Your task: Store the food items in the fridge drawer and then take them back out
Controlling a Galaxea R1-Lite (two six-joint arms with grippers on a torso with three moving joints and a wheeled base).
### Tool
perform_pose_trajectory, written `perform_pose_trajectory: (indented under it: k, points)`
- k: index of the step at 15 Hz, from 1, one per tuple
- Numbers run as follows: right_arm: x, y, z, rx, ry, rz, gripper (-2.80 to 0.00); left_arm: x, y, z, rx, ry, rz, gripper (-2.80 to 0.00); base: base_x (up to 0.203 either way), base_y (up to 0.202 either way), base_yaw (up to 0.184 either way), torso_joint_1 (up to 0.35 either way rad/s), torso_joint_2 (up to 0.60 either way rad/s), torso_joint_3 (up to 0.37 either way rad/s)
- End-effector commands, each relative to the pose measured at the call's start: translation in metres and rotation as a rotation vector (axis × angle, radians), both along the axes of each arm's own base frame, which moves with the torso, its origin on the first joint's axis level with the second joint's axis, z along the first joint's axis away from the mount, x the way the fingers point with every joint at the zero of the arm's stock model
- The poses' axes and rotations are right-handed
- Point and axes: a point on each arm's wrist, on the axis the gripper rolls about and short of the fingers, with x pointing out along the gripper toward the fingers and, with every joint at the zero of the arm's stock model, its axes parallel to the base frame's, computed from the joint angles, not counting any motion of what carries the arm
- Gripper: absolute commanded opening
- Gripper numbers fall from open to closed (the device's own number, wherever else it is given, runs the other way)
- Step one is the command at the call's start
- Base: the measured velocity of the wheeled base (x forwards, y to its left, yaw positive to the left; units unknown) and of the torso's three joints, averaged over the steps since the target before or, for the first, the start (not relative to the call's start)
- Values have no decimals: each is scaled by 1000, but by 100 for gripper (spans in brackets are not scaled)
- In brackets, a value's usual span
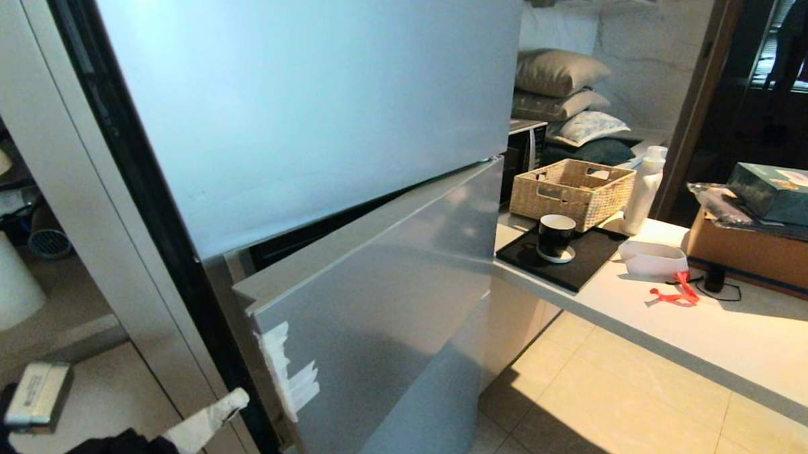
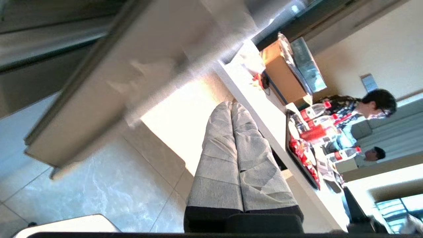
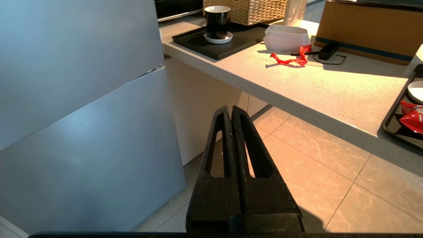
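Observation:
Food items are on a tray on the counter. The silver-blue fridge fills the head view, and its lower door [image 1: 380, 308] stands slightly ajar, with white tape [image 1: 285, 372] on its near edge. My left gripper [image 1: 238, 397], its fingers wrapped in white tape, reaches up from the bottom left, close to that taped edge and not touching it. In the left wrist view the left gripper [image 2: 231, 104] is shut with nothing between its fingers. My right gripper [image 3: 230, 109] is black, shut and empty, beside the fridge.
A counter [image 1: 649, 312] runs right of the fridge, carrying a black tray [image 1: 580, 261] with a cup [image 1: 555, 236], a wicker basket [image 1: 571, 193], a white bottle [image 1: 645, 192] and a cardboard box [image 1: 754, 255]. Two people [image 2: 376, 102] sit beyond the counter. A tiled floor [image 1: 605, 408] lies below.

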Motion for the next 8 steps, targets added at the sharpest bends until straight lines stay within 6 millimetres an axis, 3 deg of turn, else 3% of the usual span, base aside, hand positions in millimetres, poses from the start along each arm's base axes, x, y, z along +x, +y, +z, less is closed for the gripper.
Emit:
perform_pose_trajectory:
  k: [1,3,6,8]
  points:
    - [0,0,0,0,2,0,-280,-8,6,25,-60,-117,27,-280,0,0,0,0,0,0]
    - [0,0,0,0,2,0,-280,13,5,46,-76,-138,174,-280,0,0,0,0,0,0]
    - [0,0,0,5,0,0,-280,54,12,57,-80,-119,386,-280,0,0,0,0,0,0]
    - [0,0,0,5,0,0,-280,73,32,64,-108,-144,565,-280,0,0,0,0,0,0]
